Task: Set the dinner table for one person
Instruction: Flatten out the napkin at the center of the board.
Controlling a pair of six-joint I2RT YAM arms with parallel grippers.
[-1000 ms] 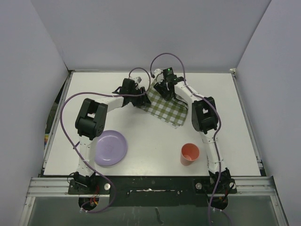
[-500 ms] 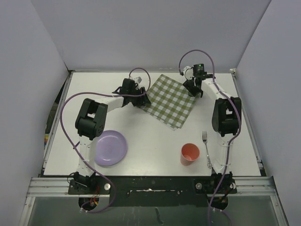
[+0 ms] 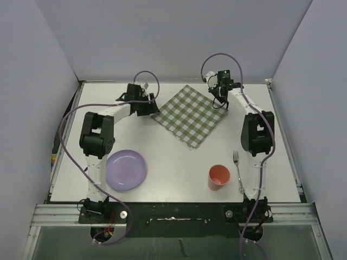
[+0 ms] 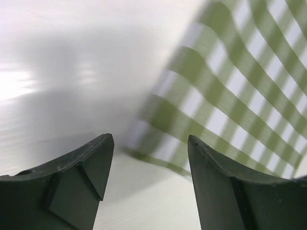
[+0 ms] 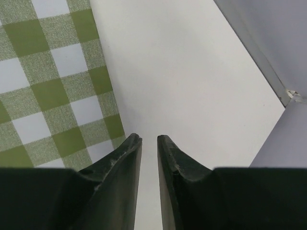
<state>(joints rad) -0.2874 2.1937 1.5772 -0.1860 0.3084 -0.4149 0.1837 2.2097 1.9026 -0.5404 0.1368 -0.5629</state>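
Left pincer (image 4: 149, 139) off checked cloth (image 3: 188, 115), right pincer (image 5: 148, 138) narrowed

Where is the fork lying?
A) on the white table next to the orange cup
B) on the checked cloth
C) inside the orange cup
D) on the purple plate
A: the fork lies flat on the bare white table right beside the orange cup, far from the purple plate and off the checked cloth.

Cloth (image 3: 188, 115) lies behind plate (image 3: 126, 169), cup (image 3: 218, 177) on dinner table (image 3: 173, 157).
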